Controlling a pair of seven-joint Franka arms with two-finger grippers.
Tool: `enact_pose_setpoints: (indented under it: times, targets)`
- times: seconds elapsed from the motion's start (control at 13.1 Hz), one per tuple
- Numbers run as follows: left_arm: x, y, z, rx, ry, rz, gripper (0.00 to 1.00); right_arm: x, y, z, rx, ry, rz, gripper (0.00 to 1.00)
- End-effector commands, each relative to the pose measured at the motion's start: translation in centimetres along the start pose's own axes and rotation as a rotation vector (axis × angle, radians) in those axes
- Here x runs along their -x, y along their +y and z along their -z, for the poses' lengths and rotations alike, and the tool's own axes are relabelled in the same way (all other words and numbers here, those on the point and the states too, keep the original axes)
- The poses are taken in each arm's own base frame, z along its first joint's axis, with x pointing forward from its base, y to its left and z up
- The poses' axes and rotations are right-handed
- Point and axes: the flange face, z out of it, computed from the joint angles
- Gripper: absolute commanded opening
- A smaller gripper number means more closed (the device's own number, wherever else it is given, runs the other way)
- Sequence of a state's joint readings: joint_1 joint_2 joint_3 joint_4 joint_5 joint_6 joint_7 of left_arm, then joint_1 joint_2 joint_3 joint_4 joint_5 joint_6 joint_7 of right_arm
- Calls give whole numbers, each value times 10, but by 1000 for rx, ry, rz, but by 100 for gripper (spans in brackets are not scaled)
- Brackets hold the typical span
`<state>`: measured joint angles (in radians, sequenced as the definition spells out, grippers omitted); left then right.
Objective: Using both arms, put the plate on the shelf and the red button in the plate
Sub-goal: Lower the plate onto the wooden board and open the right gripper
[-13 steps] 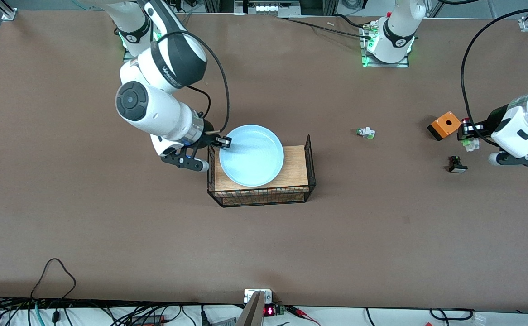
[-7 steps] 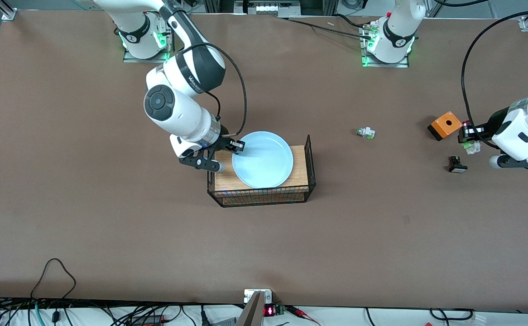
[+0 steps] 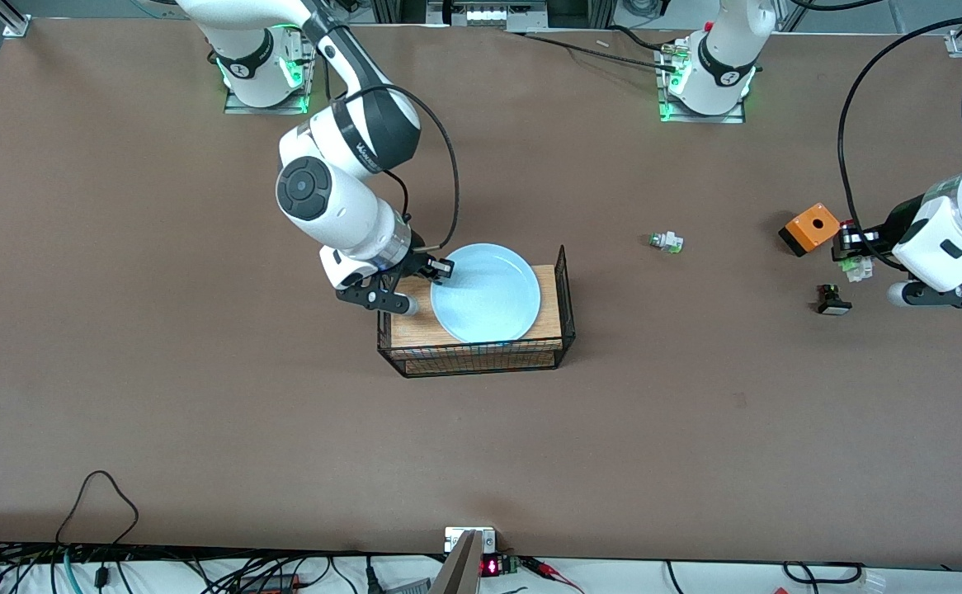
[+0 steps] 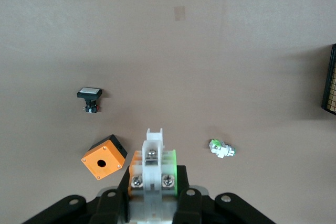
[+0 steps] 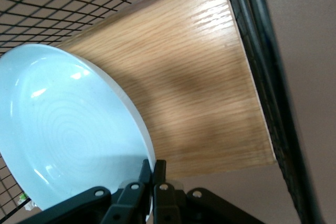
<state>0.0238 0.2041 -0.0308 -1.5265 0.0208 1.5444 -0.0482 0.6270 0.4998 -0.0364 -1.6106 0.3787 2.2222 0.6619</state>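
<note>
Brown tabletop point(image 3: 200, 371) fills the front view, with the two arm bases along its upper edge. The right gripper point(image 3: 440, 269) has its jaws pinched narrow on the rim of the plate point(image 3: 489, 293); in the right wrist view the fingers point(image 5: 152, 174) clamp that pale-blue rim, and the plate point(image 5: 63, 135) sits tilted over the wooden top. The plate is over the rack point(image 3: 559, 330), a black wire cage with a wooden shelf, near the middle of the table. Whether the plate's lower edge touches the wood cannot be told.

The left gripper point(image 3: 848, 252) is up over the table toward the left arm's end, its jaws closed on the red button point(image 3: 854, 262). In the left wrist view the button point(image 4: 153, 166) shows as a whitish body with one green side, one orange side and two screws, clamped between the fingers point(image 4: 181, 203).

An orange box point(image 3: 811, 228) lies just beside that gripper. A black button point(image 3: 833, 300) with a white face lies near the box, nearer the front camera. A small white-green part point(image 3: 667, 242) lies between the rack and the orange box, well apart from both.
</note>
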Motion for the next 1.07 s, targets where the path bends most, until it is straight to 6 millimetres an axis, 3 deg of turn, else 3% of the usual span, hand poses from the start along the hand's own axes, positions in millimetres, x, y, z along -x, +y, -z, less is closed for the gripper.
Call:
enact_pose_setpoints:
  times: [0.0,0.31,0.38,0.61,0.77,1.0]
  targets:
    - [-2,2,8,-4,-1,-20,0,2,-3,-7,2,17,3,4]
    - [-2,2,8,-4,-2,-22,0,5,-9,-25,-8,39,11,9]
    - [-2,2,8,-4,-2,-22,0,4,-9,-25,-9,39,10,15]
    - [-1,3,8,-4,-2,-24,0,-5,-6,-22,-25,41,-16,46]
    - [-1,5,8,-4,-2,-27,0,-5,-12,-18,-37,48,-21,59]
    - [-1,5,8,-4,-4,-25,0,-5,-29,-5,-71,66,-68,66]
